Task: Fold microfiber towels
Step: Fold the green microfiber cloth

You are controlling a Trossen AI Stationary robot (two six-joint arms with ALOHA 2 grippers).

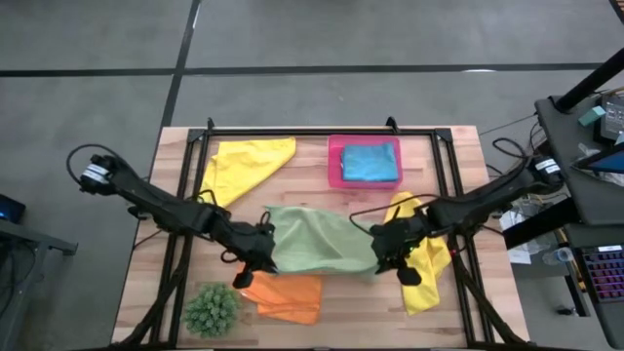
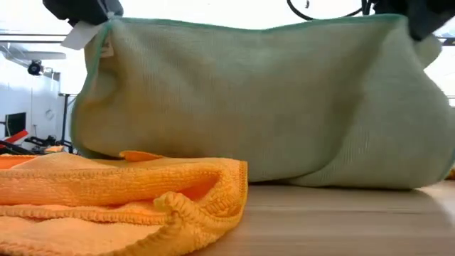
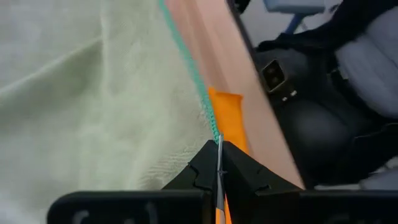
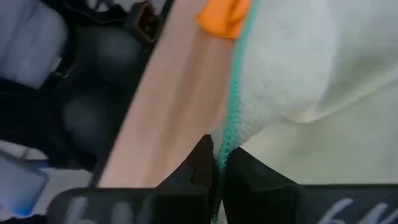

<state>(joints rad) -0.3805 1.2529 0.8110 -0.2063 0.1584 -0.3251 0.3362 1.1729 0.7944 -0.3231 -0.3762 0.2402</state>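
A sage green towel [image 1: 317, 239] hangs between my two grippers over the middle of the table, with its lower part on the wood [image 2: 341, 178]. My left gripper [image 1: 261, 255] is shut on its left top corner. My right gripper [image 1: 388, 255] is shut on its right top corner. An orange towel [image 1: 288, 295] lies crumpled by the near edge, just in front of the green one. One yellow towel [image 1: 244, 166] lies at the far left and another [image 1: 424, 258] at the right, partly under my right arm. A blue towel [image 1: 370, 161] lies folded in a pink tray [image 1: 334, 164]. My left gripper pinches the green towel's teal-stitched edge [image 3: 216, 135] at its left top corner [image 2: 99, 27] between the two fingers, slanting down from the table's left. The cloth hangs below, bottom on the table. My right gripper pinches the same stitched edge [image 4: 229, 140] at the right top corner [image 2: 409, 21], slanting down from the table's right. The top edge runs nearly straight between the two holds.
A spiky green plant ball [image 1: 212, 307] stands at the near left corner, beside the orange towel. A black frame [image 1: 322, 131] runs around the table. A desk with equipment [image 1: 590, 117] stands to the right, beyond the table.
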